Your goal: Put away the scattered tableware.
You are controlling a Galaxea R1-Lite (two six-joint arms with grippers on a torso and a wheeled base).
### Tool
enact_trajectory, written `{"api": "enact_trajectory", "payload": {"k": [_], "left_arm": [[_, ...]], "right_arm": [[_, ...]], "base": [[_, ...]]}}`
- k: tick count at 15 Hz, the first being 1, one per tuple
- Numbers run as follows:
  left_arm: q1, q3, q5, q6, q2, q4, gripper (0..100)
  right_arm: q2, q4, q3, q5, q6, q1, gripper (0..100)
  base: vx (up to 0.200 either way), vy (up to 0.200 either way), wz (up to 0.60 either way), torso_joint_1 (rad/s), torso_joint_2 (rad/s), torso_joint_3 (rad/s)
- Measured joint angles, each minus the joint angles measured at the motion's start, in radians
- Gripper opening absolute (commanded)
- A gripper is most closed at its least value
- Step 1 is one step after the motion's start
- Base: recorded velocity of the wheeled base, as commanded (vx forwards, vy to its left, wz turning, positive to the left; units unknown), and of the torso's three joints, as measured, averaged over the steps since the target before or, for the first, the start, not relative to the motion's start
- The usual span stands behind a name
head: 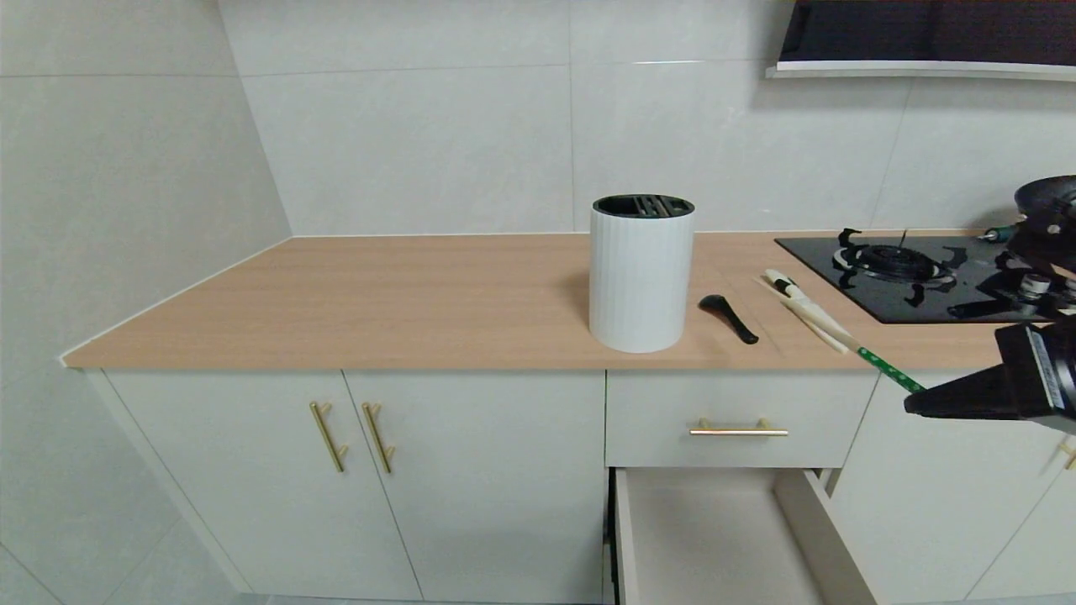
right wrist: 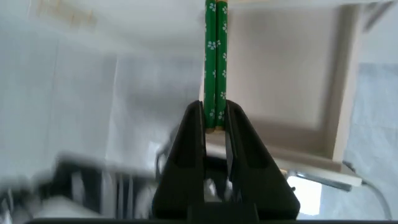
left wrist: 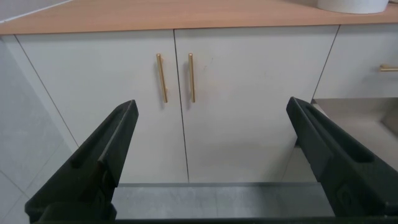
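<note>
A pair of chopsticks (head: 820, 323), cream with green patterned ends, slants from the counter near the hob out past the counter's front edge. My right gripper (head: 915, 403) is shut on their green ends (right wrist: 215, 62), in front of the cabinet face and above the open drawer (head: 714, 538). A black spoon (head: 728, 317) lies on the wooden counter (head: 378, 294) just right of the white ribbed utensil holder (head: 641, 277) with its black slotted top. My left gripper (left wrist: 211, 168) hangs open, low in front of the double cabinet doors (left wrist: 177, 93).
A black gas hob (head: 904, 273) sits at the counter's right end. A shut drawer with a gold handle (head: 738, 431) is above the open one. Tiled walls close the back and left. The counter's left half is bare wood.
</note>
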Motion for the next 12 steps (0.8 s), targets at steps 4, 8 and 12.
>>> {"api": "enact_trajectory", "payload": {"k": [4,8,12], "left_arm": [[0.000,0.000,0.000,0.000,0.000,0.000,100],[0.000,0.000,0.000,0.000,0.000,0.000,100],[0.000,0.000,0.000,0.000,0.000,0.000,100]], "right_arm": [[-0.034,0.001,0.099,0.004,-0.050,0.008,0],[0.003,-0.019,0.147,0.011,-0.070,0.009,0],[0.098,-0.030,0.188,0.014,-0.126,0.010,0]], "base": [[0.000,0.000,0.00,0.000,0.00,0.000],[0.000,0.000,0.00,-0.084,0.20,0.118],[0.000,0.000,0.00,-0.183,0.45,0.270]]}}
